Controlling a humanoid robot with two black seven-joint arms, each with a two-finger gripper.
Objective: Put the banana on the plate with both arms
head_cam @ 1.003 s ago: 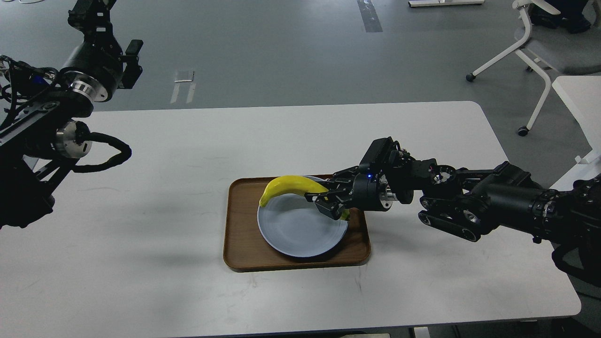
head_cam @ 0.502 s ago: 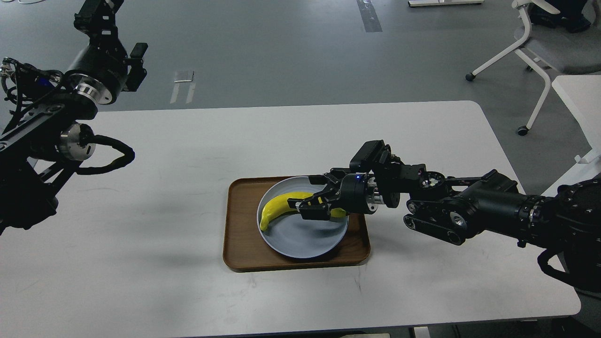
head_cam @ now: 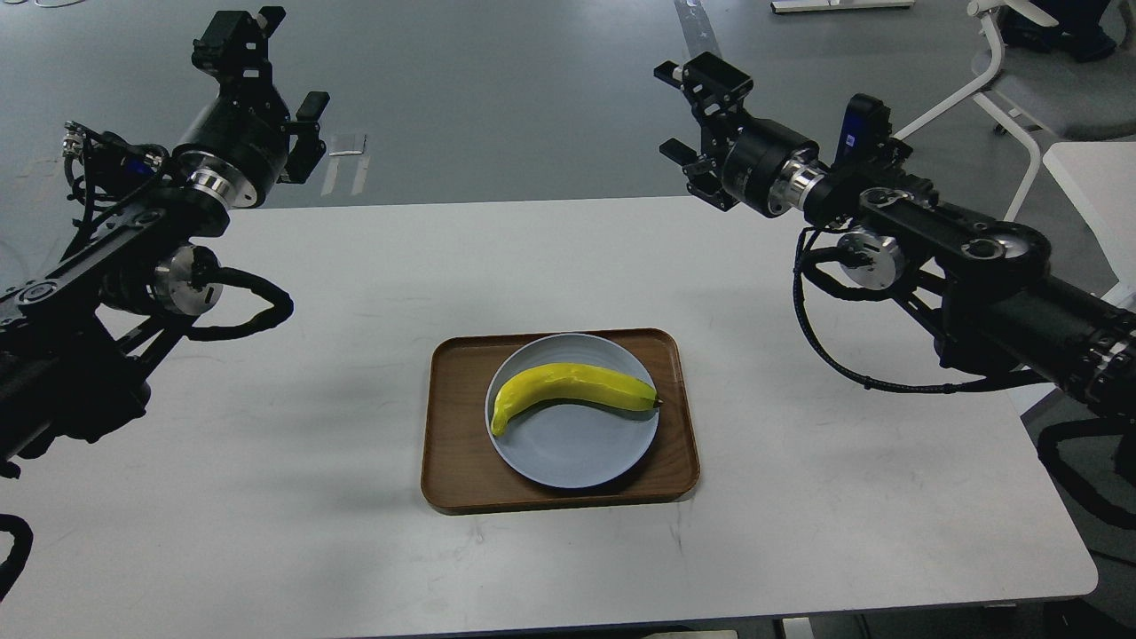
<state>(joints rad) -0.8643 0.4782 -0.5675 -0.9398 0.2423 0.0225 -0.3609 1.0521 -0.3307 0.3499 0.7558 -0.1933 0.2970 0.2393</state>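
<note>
1. Banana lies on the plate, curved side up in the view, arching across the plate's far half. Its left end drops toward the plate's left rim; its dark tip reaches the right rim, about level with the plate's middle.
2. Plate sits inside a brown wooden tray, roughly centred, with bare tray showing at the left and in the corners.
3. Tray rests on a white table, a little right of the table's middle, nearer the front edge than the back.
4. Nothing touches the banana; both arms are well apart from it and from the tray.
5. Left gripper is raised at upper left, above the table's far-left corner area, pointing up and away. Seen dark and partly end-on; its two fingers stand apart with a gap between them, so it stands wide open. Nothing is seen in it.
6. Right gripper is raised at upper right, past the table's far edge, pointing left and away. Its fingers stand spread with a clear gap between them, holding nothing.
7. Left arm's cable loops out over the table's left side; right arm's cable hangs in a loop over the right side.
8. A white chair stands on the grey floor at upper right, behind the right arm.
</note>
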